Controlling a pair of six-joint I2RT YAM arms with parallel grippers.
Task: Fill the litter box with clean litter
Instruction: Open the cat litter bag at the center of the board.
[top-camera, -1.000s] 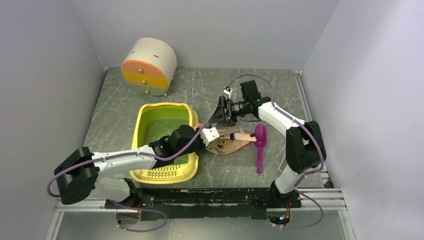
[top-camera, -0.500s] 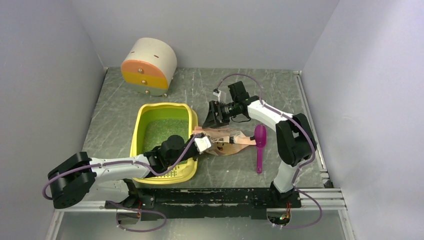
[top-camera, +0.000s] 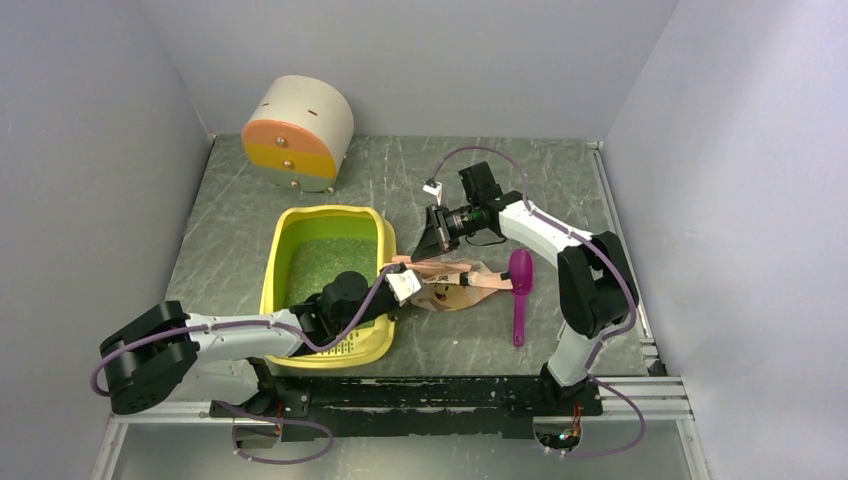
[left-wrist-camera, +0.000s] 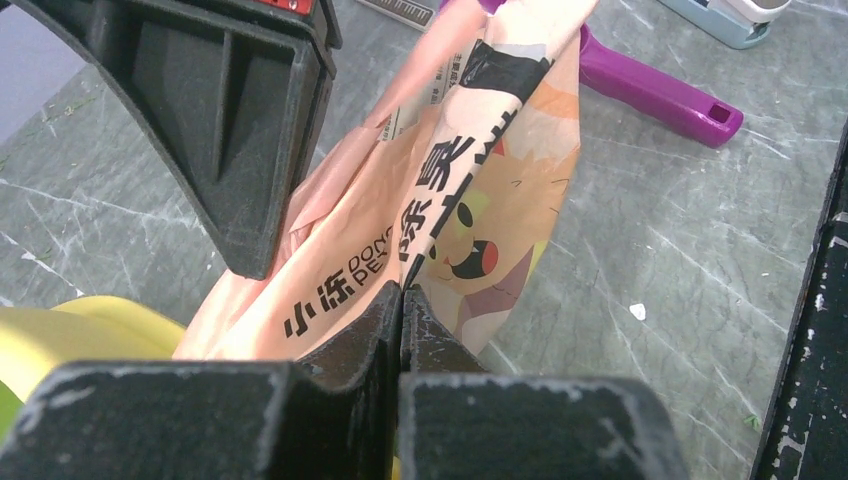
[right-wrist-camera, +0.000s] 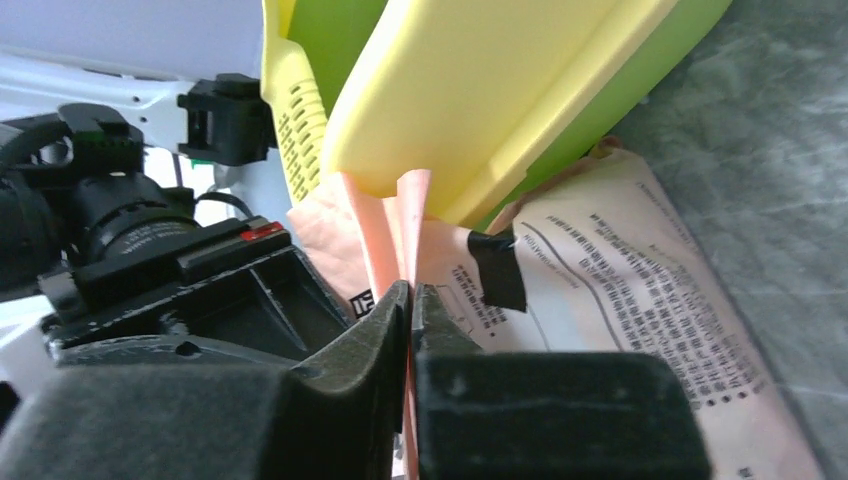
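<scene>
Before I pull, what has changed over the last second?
The right gripper came down onto the bag and closed on its edge. The left gripper stayed about where it was, still pinching the bag. The litter box, litter and scoop stayed put.

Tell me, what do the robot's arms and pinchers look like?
The left arm and right arm are white tubes with chunky black joints. A purple cable loops along each. The left gripper and right gripper are black, with two scuffed fingers each.
</scene>
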